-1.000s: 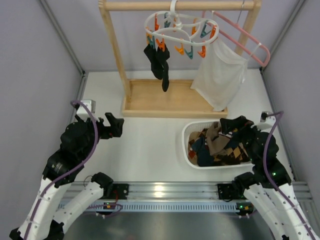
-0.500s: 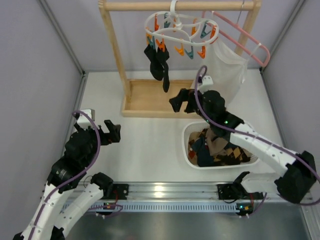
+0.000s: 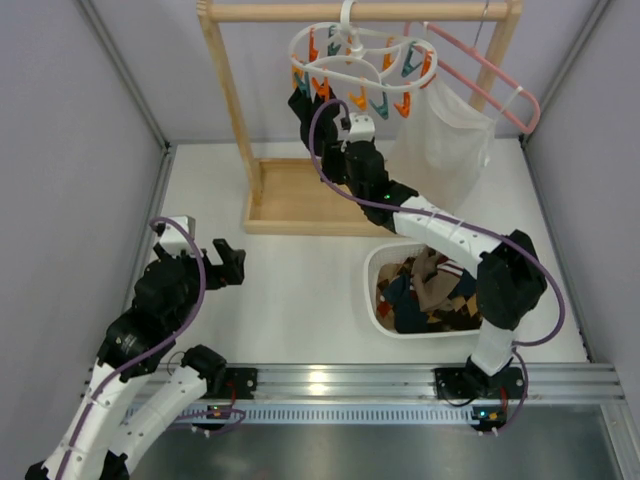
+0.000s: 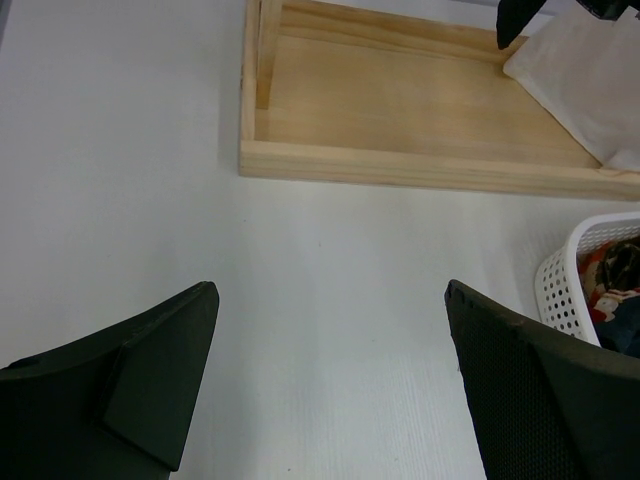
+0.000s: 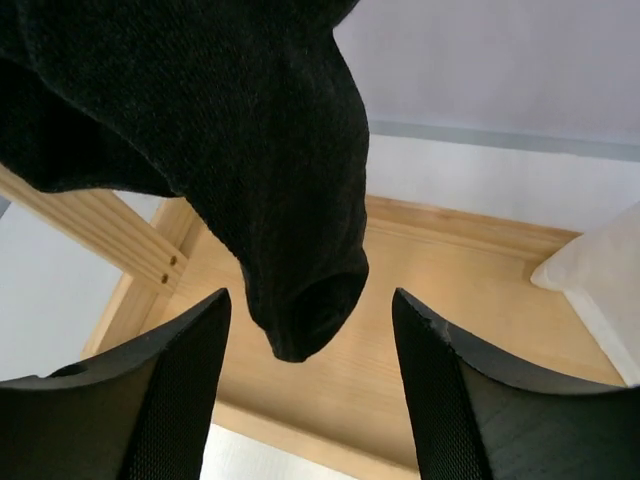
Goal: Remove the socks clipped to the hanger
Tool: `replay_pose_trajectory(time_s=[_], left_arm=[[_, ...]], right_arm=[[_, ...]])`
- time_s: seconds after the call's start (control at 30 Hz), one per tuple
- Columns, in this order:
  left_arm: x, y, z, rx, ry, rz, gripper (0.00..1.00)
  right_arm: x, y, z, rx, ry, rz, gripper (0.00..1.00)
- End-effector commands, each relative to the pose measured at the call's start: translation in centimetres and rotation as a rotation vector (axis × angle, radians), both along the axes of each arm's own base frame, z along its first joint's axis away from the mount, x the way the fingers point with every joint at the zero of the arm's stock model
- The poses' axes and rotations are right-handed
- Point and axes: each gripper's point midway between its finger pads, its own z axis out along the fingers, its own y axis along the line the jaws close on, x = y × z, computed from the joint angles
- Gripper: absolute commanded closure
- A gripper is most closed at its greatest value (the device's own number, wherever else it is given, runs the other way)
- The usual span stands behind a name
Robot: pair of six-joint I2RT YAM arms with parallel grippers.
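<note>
**A:** Where are the socks [image 5: 250, 130] to be found?

**B:** They are clipped by the cuffs at the left side of the hanger [image 3: 350, 50], so the toes are left dangling over the base of the rack [image 3: 225, 100].

**A:** Why is the right gripper [image 5: 308, 300] held so high?

**B:** It is set under the socks so that a toe can be taken. Its jaws are seen apart, one on either side of the lowest toe, and nothing is pinched yet. A downward pull is judged to be what the clip calls for.

**A:** And the left gripper [image 4: 328, 290]?

**B:** It is held high over the table [image 3: 290, 290], jaws wide and empty – out of the way of the reach, it would seem.

**A:** What of the surface and the room?

**B:** A plain white matt table is bounded by pale grey walls. A basket [image 3: 372, 270] with socks heaped in it is placed near the right arm's base – likely the drop point. A mesh bag [image 3: 445, 150] and a pink hanger [image 3: 490, 75] are hung from the same rack, further right.
</note>
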Motion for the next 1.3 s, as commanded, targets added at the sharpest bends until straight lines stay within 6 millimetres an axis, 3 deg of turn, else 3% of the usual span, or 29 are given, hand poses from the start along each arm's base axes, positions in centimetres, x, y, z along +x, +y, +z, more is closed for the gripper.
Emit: replay_pose_trajectory(time_s=[0.0,0.13,0.3,0.33,0.37,0.47,0.67,0.97,1.07,1.2,1.27], left_arm=[[0.6,-0.6,0.7,-0.021,-0.028,-0.015,0.02],[0.7,-0.8,0.5,-0.017,-0.019,-0.023,0.02],[0.8,-0.8,0.4,-0.013,-0.011,-0.016,0.02],[0.9,-0.8,0.4,-0.012,-0.01,-0.013,0.02],[0.9,-0.7,0.3,-0.009,-0.006,-0.012,0.02],[1.0,-0.2,0.6,-0.008,-0.017,0.023,0.02],[1.1,-0.6,2.4,-0.073,-0.034,0.028,0.02],[3.5,-4.4,10.6,-0.234,-0.056,-0.046,0.02],[5.6,-5.9,14.2,-0.27,-0.072,-0.058,0.02],[9.4,-9.6,19.6,-0.308,-0.101,-0.135,0.02],[10.7,-10.8,21.3,-0.314,-0.117,-0.168,0.02]], right_arm=[[1.5,1.0,4.2,0.042,-0.123,-0.033,0.38],[3.3,0.4,3.2,-0.008,-0.131,-0.121,0.48],[4.2,0.9,2.2,-0.012,-0.132,-0.131,0.59],[4.2,1.0,2.3,-0.013,-0.134,-0.128,0.64],[4.2,1.0,2.2,-0.015,-0.135,-0.126,0.79],[3.1,0.4,2.6,0.003,-0.143,-0.123,0.96],[-1.1,0.1,4.0,0.077,-0.179,-0.04,0.98],[-6.2,-0.8,4.6,0.127,-0.169,0.121,1.0],[-7.8,-0.7,5.0,0.147,-0.168,0.176,1.0],[-9.1,-0.2,5.2,0.147,-0.157,0.234,1.0],[-9.5,-0.1,5.6,0.15,-0.157,0.251,1.0]])
